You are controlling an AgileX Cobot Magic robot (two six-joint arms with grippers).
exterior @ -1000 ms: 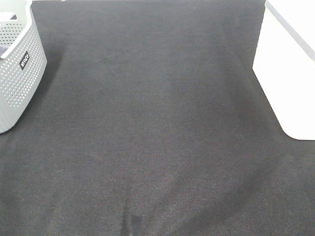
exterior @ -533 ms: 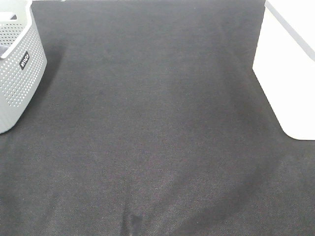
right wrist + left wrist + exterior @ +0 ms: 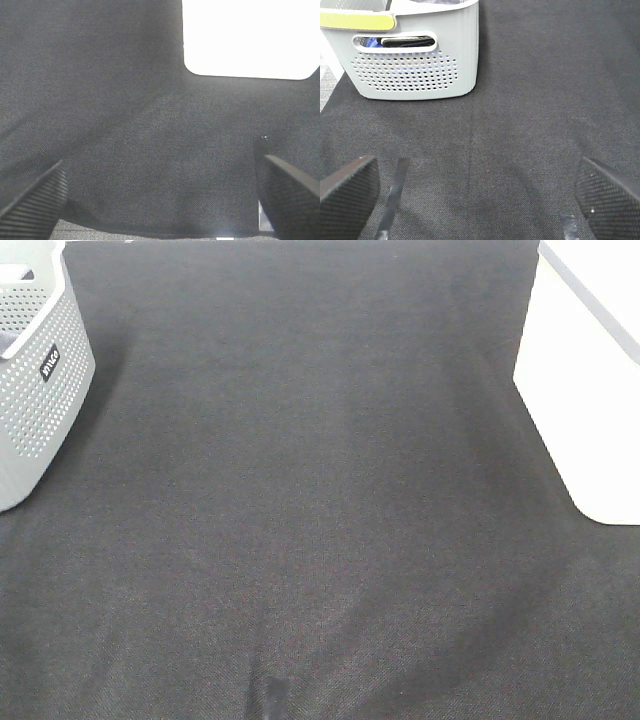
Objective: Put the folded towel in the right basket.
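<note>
No folded towel lies on the black cloth in any view. The right basket [image 3: 590, 370] is plain white and stands at the right edge; it also shows in the right wrist view [image 3: 250, 40], a little ahead of my right gripper [image 3: 161, 165], which is open and empty. My left gripper [image 3: 476, 162] is open and empty, a short way in front of the grey perforated left basket [image 3: 415, 75]. Dark and blue fabric [image 3: 402, 42] shows through that basket's handle slot. Neither gripper shows in the exterior high view.
The grey basket [image 3: 40, 390] stands at the far left of the black cloth [image 3: 320, 500]. It has a yellow-green strip [image 3: 355, 20] on its rim. A small crease [image 3: 268, 695] marks the cloth near the front edge.
</note>
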